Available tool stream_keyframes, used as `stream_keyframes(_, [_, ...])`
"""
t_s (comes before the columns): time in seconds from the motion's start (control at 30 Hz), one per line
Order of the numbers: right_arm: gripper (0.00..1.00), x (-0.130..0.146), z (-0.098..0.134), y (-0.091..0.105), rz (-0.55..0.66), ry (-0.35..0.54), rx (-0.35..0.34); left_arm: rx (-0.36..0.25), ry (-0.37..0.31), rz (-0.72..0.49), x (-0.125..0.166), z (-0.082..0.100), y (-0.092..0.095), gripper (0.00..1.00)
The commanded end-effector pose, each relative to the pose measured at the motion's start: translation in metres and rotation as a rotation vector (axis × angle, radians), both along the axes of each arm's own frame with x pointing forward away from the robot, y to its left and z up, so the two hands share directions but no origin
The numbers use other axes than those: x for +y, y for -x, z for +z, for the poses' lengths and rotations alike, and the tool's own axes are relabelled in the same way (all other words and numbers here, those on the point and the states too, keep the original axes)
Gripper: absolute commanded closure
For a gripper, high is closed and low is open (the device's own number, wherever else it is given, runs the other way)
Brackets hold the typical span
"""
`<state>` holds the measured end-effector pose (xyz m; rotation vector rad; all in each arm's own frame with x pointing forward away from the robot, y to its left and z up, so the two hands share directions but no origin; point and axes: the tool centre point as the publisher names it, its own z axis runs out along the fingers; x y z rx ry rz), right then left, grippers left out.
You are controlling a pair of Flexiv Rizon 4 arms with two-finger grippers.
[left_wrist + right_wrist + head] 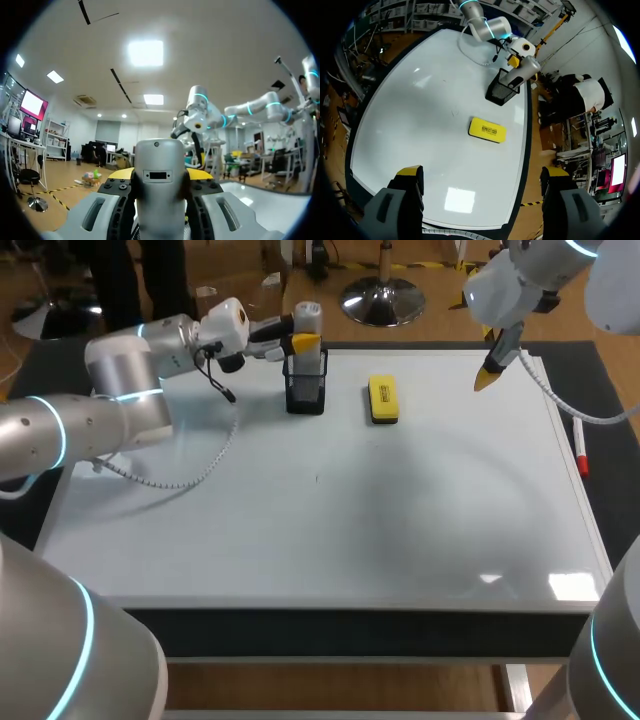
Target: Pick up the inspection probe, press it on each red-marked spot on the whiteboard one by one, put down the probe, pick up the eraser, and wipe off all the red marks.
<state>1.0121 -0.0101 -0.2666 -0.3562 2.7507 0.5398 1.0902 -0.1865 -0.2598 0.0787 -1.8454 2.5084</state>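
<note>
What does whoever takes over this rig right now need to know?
Left hand: shut on the probe, which stands upright in the black mesh holder at the whiteboard's far edge.
Right hand: open and holding nothing, hanging above the board's far right corner.
Eraser: lying flat on the board, beside the holder, with neither hand on it.
Done: unclear. No red marks show on the board in the head or right wrist view.
Left: confirm whether any spots need pressing; the eraser is not yet picked up.
</note>
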Motion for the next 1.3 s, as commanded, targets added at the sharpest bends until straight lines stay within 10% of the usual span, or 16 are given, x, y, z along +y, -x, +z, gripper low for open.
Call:
stream_keyframes(0.03, [0.00,0.000,0.000,0.000,0.001,0.004,0.002,-0.001,0.002,-0.009,-0.001,-0.003,-0.005,1.00])
stream_keyframes(0.33, [0.00,0.000,0.000,0.000,0.001,0.004,0.002,-0.001,0.002,-0.009,-0.002,-0.003,-0.006,0.99])
stream_keyframes(0.4, [0.00,0.000,0.000,0.000,0.001,0.004,0.002,0.000,0.000,-0.009,-0.002,-0.004,-0.007,0.66])
stream_keyframes(0.5, [0.00,0.000,0.000,0.000,0.001,0.004,0.002,-0.004,-0.003,-0.011,-0.001,-0.002,-0.007,0.55])
stream_keyframes(0.57, [0.00,0.000,0.000,0.000,0.001,0.004,0.002,-0.016,-0.012,-0.014,-0.001,0.000,-0.007,0.02])
stream_keyframes(1.3, [0.00,0.000,0.000,0.000,0.001,0.004,0.002,-0.188,-0.178,0.046,0.024,0.015,-0.012,0.00])
